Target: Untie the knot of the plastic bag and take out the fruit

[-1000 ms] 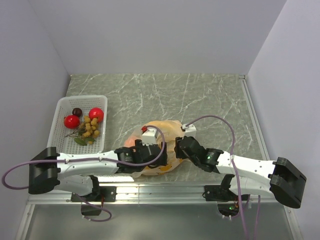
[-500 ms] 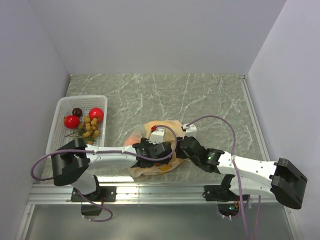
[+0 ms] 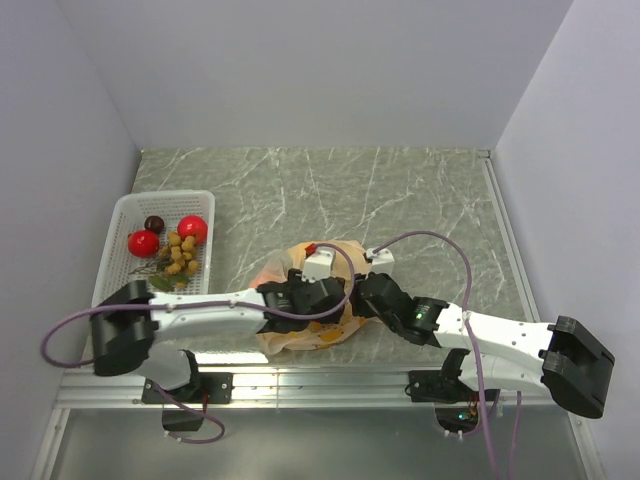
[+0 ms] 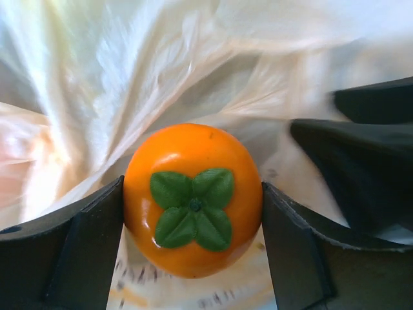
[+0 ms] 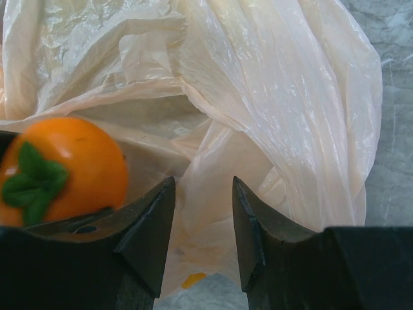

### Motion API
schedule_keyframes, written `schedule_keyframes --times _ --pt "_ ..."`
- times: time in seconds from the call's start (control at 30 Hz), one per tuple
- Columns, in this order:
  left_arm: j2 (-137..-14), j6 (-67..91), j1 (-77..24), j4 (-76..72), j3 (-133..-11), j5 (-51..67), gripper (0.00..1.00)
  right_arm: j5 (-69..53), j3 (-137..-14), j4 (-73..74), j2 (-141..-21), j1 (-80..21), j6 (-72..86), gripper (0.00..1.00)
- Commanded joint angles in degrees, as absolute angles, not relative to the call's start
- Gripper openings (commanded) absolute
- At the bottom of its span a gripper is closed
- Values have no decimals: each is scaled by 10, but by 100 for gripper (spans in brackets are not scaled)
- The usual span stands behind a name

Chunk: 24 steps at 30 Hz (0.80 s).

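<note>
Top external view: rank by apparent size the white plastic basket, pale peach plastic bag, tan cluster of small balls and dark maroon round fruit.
1-2. White plastic basket and pale peach plastic bag: close, and the bag is partly covered, so unranked.
3. Tan cluster of small balls.
4. Dark maroon round fruit.

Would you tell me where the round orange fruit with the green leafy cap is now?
The orange fruit sits mid-frame in the left wrist view, clamped by the left gripper inside the translucent peach plastic bag.
</note>
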<state>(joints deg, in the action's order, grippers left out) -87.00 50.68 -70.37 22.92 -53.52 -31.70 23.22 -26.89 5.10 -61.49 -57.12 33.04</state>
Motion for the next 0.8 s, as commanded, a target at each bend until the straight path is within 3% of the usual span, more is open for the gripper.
schedule_keyframes --times 0.0,0.2,0.57,0.67,0.77 --pt "-766 484 -703 229 -571 -335 50 255 -262 35 -608 -574 337 48" --pt "-659 436 -578 257 -580 -350 51 254 -264 35 -609 -575 336 48" --pt "-573 340 -105 330 -540 -319 60 259 -260 57 -586 -575 337 48" --pt "-543 314 -39 324 -519 -329 68 258 -258 57 -576 -575 337 48" --pt "-525 325 -19 309 -493 -318 87 257 -264 57 -581 -575 332 48"
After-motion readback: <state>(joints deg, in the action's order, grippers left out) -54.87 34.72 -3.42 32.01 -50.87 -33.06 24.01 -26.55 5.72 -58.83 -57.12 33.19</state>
